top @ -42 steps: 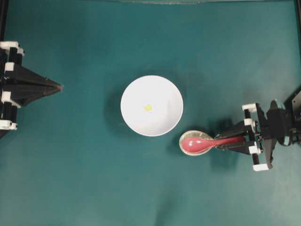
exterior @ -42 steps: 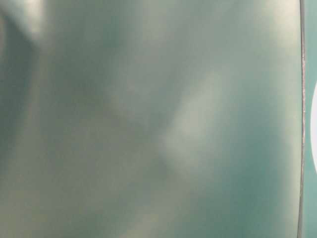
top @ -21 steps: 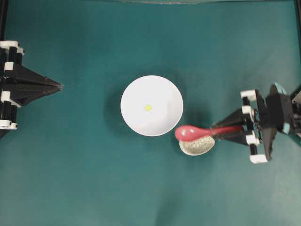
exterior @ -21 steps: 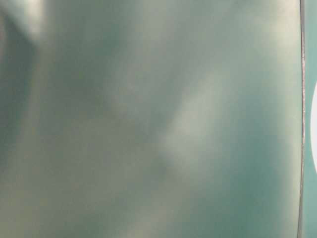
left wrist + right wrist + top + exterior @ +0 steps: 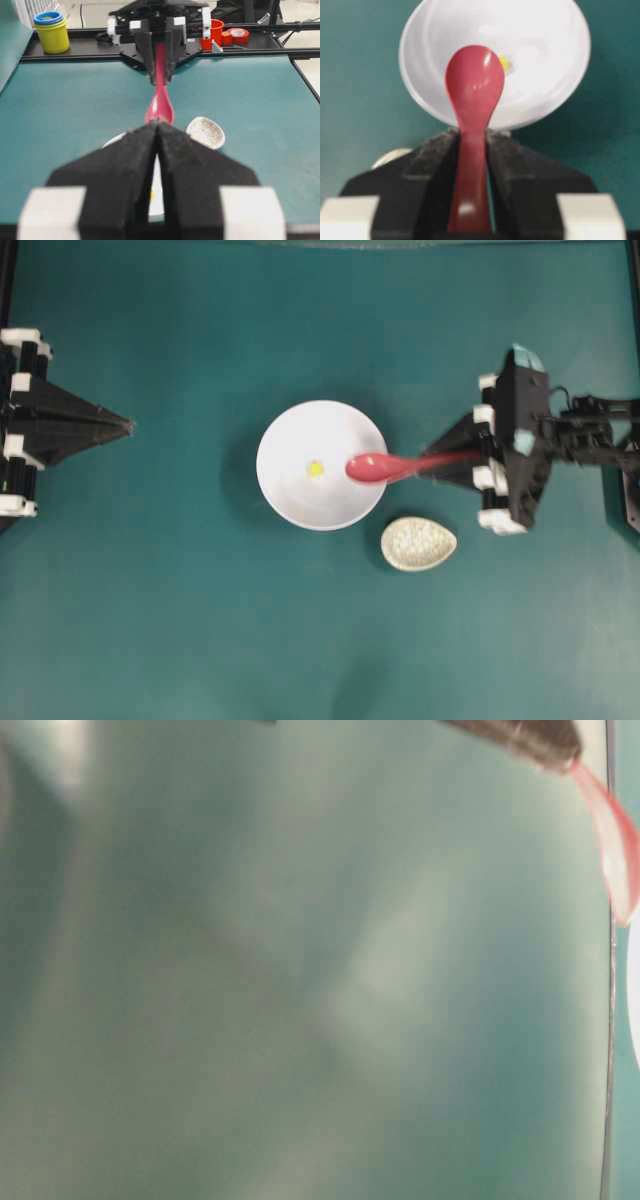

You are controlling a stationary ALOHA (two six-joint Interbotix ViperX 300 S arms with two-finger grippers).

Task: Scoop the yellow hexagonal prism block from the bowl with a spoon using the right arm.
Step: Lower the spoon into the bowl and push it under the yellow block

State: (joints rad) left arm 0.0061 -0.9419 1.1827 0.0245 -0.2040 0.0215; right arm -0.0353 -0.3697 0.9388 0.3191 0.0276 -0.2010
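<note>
Yellow hexagonal prism block (image 5: 315,468) lying loose near the middle of the white bowl (image 5: 290,495), not yet scooped. Pink-red spoon (image 5: 378,467) clamped by its handle in the right gripper (image 5: 452,456), scoop over the bowl's right side, just right of the block. Left gripper (image 5: 128,425) pinched closed, empty, well apart at far left. Left to do: dipping under the block and lifting.

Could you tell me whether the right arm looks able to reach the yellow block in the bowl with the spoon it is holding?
Probably yes. The right gripper clamps the spoon, whose scoop already hangs over the bowl, just beside the yellow block; nothing lies between them.
</note>
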